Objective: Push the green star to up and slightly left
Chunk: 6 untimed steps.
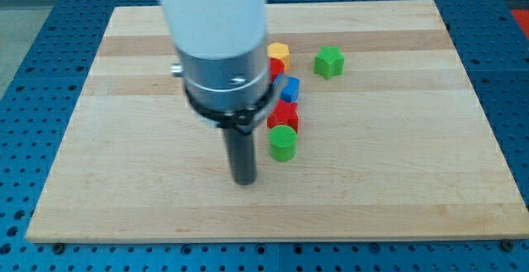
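Up-right of my tip (245,181), well apart: green star (328,61). Approach step; tip touched nothing; needed repositioning below star.

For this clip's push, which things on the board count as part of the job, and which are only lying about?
Part of the job:
- green star, toward the view's top right
- my tip, far from the star, to the view's lower left of it

Lying about:
- yellow block
- red block, partly hidden by the arm
- blue block
- red block below it
- green cylinder, just to the tip's right
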Tool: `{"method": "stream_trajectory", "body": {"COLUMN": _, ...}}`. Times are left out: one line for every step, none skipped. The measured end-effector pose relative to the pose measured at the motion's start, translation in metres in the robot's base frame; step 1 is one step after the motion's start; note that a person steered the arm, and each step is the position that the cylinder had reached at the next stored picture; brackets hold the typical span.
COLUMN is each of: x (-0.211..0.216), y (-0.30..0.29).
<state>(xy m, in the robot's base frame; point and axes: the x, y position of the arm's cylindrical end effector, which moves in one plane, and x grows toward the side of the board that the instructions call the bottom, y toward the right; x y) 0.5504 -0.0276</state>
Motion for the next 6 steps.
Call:
{"method": "stream_trajectory", "body": {"x": 0.0, "y": 0.06}}
{"method": "stream_trajectory", "body": {"x": 0.0, "y": 0.112}}
{"method": "stream_trajectory", "body": {"x": -0.026, "y": 0.112}}
{"method": "stream_trajectory", "body": {"x": -0.089, "y": 0.116}}
{"method": "stream_trajectory", "body": {"x": -0.116, "y": 0.117}}
{"method": "stream_trajectory", "body": {"x": -0.139, "y": 0.117}}
